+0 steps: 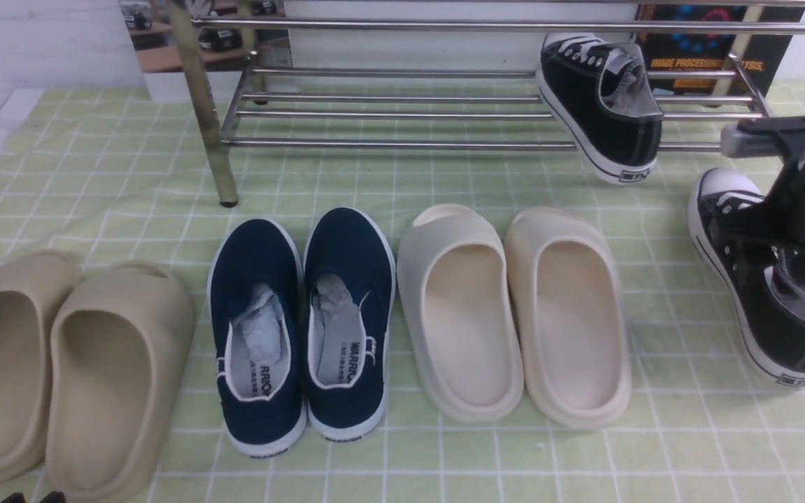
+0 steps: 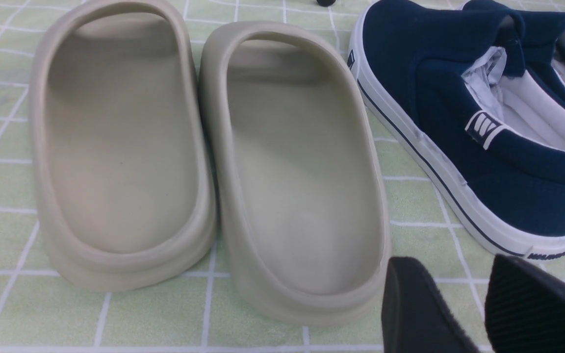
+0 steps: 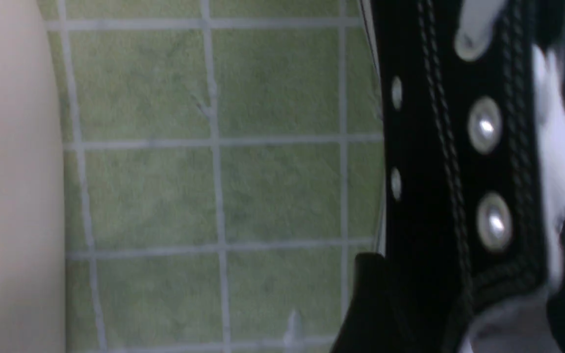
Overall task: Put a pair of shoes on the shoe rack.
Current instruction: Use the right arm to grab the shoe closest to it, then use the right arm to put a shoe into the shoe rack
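Front view. Target: second black canvas low-top sneaker with white laces and white rubber toe cap (image 1: 731, 272), upright on the green, white-gridded tabletop (image 1: 682, 447), at the far right, beyond the cream foam slides (image 1: 574, 314). Long axis: oblique, toe cap toward the chrome-tube rack (image 1: 402, 144), heel toward the robot and slightly to the right. Appearance: dark upper, white sole, grey lining at the opening. Matching black canvas sneaker (image 1: 588, 112): on the lower shelf, toe inward, heel overhanging the front bar. One shoe racked, one to place.

Right pincer (image 1: 769, 269): directly over the midsection of the target, fingers pointing down, one on each side of the near-side upper. Nearer arm: right, by a wide margin.

Left wrist view. Left pincer (image 2: 451, 262): fingers apart, nothing between; near the tan foam slides (image 2: 302, 171) and navy slip-on shoes (image 2: 459, 122), well away from the target. Apparently no role in the coming lift.

Right wrist view. Right pincer: open, with the eyelet side of the upper between the fingers, one finger outside, the other within the shoe opening. Firm contact: cannot tell. Metal eyelets and stitching close to the lens, partly blurred. Likely next step: close on the side wall, then raise toward the shelf. Risk: heel swing from an off-centre grip.
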